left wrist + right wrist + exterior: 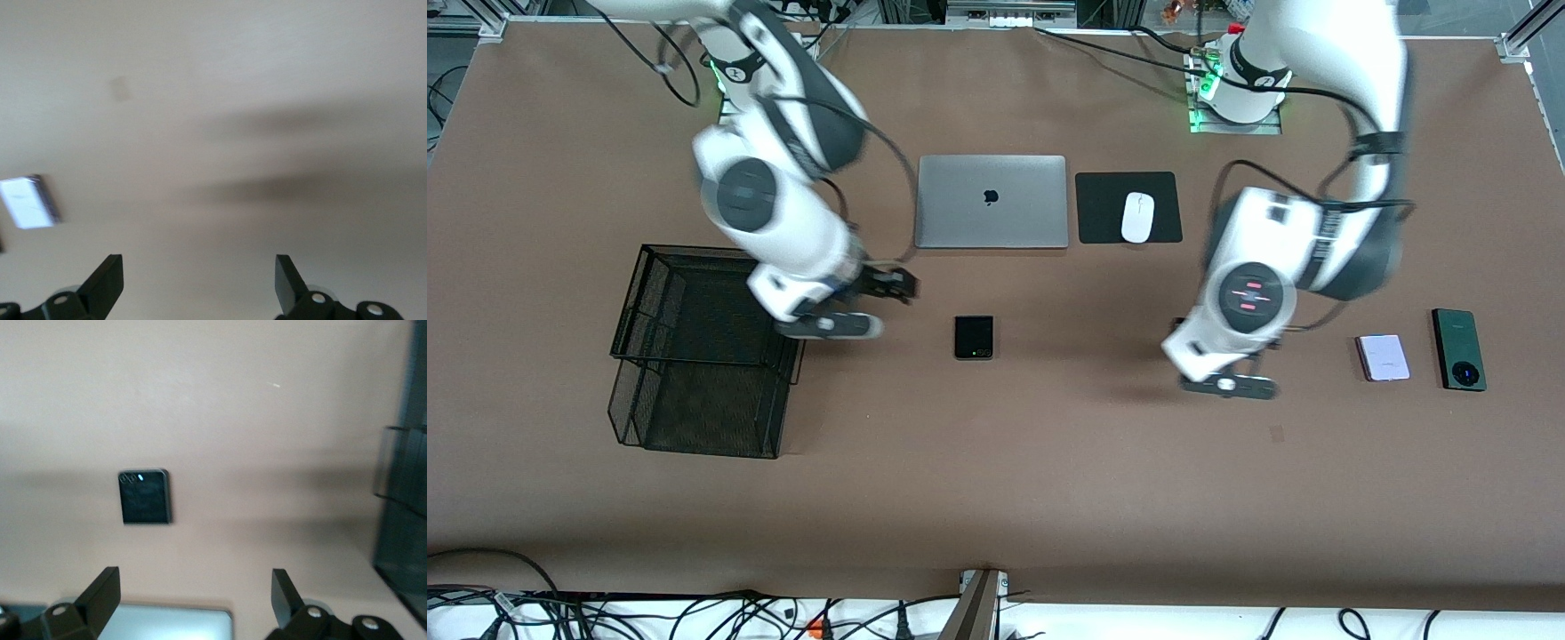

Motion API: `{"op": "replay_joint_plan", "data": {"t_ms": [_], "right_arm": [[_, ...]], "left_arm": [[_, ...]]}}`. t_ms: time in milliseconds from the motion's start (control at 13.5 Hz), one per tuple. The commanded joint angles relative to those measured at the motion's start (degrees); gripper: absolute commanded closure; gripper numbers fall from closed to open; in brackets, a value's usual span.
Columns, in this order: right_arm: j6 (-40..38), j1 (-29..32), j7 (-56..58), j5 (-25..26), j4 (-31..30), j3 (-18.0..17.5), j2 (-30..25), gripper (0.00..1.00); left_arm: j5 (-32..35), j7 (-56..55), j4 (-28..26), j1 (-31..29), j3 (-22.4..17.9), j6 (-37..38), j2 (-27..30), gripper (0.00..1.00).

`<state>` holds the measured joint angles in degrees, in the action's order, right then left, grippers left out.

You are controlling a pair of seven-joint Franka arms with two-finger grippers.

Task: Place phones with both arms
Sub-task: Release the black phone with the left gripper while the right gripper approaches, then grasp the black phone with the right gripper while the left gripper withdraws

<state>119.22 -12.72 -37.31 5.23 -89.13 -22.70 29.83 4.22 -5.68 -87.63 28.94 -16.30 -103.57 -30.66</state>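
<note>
Both arms hang over the brown table (1049, 462), jaws spread wide and empty. The right gripper (193, 593) is between the basket (694, 356) and the black phone (973, 337). The left gripper (199, 277) is up beside the lilac phone (1383, 357), the green phone (1458, 348) just past it.

One camera hangs high across the table (996, 498) from my two bases and looks down on all of it. The camera on my left wrist looks past my spread left gripper (199, 283) at bare tabletop, close enough that only the pale phone (27, 202) shows off to one side of the jaws; the high view has it too (1383, 357). My right wrist camera looks past my right gripper (193, 600), jaws wide, at the black phone (145, 496) ahead of them, shared with the high view (973, 337).
</note>
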Motion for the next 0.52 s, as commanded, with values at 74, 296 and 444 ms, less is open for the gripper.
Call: {"op": "replay_joint_plan", "data": {"t_ms": [74, 296, 444], "right_arm": [[5.67, -8.0, -9.07, 8.1, 7.29, 1.68, 12.07, 0.0], [9.96, -12.49, -12.61, 11.46, 7.56, 3.98, 15.95, 0.0], [12.87, -14.6, -12.61, 11.81, 7.56, 6.16, 17.62, 0.0]], "left_arm": [[4.55, 9.45, -6.58, -7.21, 1.09, -4.79, 4.47, 0.0], [5.18, 15.07, -11.93, -13.89, 1.26, -14.53, 6.05, 0.0], [4.66, 15.44, -13.17, -18.72, 1.44, -17.36, 5.96, 0.0]]}}
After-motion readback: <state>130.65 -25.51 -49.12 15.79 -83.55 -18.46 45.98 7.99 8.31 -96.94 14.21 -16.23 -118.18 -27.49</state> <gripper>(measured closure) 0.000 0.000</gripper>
